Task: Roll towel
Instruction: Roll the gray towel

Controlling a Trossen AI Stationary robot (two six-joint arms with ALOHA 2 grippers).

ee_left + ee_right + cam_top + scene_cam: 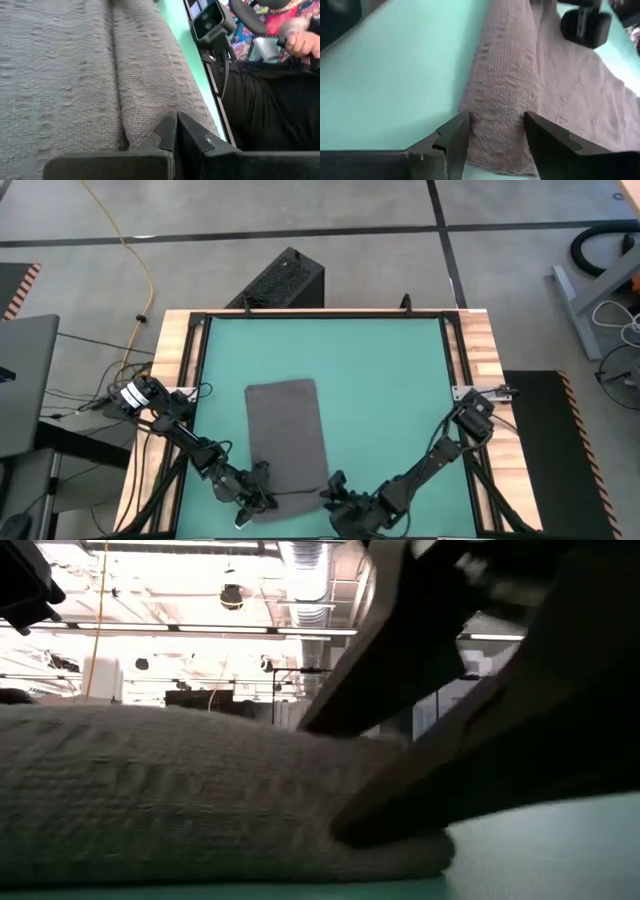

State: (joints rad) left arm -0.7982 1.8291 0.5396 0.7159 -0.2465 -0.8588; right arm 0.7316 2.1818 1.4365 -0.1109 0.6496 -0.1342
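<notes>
Right gripper part open astride rolled near end of towel on green table, left gripper pinched shut beside it; soft, limp cloth, best pinched at roll's ends.

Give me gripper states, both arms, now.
Left gripper: shut, at the rolled end of the towel.
Right gripper: open, fingers straddling the towel roll's other end.

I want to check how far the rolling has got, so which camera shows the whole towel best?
The high view: the towel lies lengthwise on the green mat, with only its near end rolled. The low view shows just that rolled end, side-on. The wrist views show close-ups of the roll, the right gripper straddling it.
</notes>
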